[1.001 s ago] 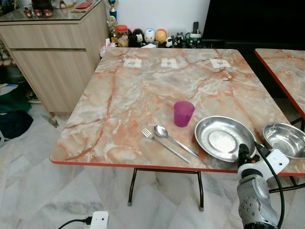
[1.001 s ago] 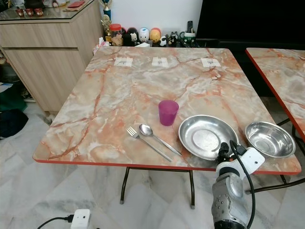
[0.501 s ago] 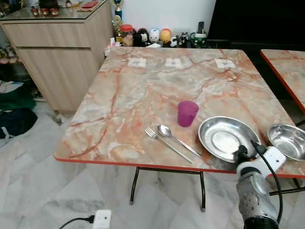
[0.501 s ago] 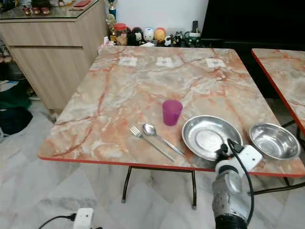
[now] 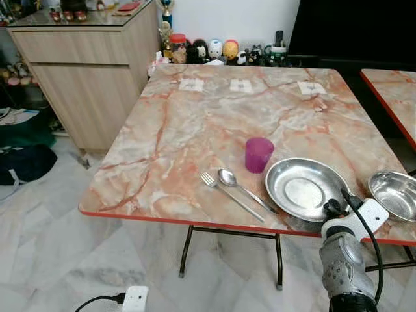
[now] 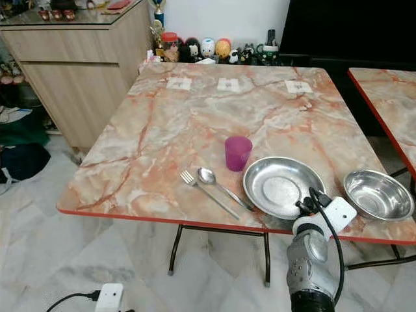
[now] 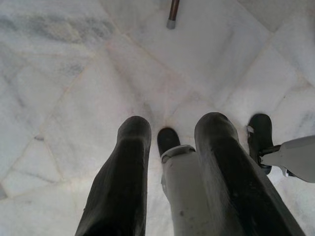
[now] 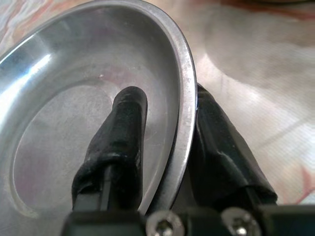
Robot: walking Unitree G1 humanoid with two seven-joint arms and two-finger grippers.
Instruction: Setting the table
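The right gripper [image 8: 162, 142] has its jaws open around the near rim of the steel plate [image 5: 302, 188], one finger inside the dish and one under its edge, while the plate lies on the marble desk [image 5: 195, 130] just beside the spoon [image 5: 242, 188] and fork [image 5: 229, 195], with the purple cup [image 5: 259, 154] behind them and a steel bowl [image 5: 395, 195] off to the right. To place it well, I judge the grip should close firmly on that thin rim and the plate be lifted level or slid gently, since a one-sided hold will let it tip, and it should be kept off the spoon handle touching its left edge. The left gripper [image 7: 170, 162] hangs idle over the floor [image 7: 74, 73], jaws spread.

R gripper [image 8: 165, 142] open astride the rim, L gripper [image 7: 172, 147] idle
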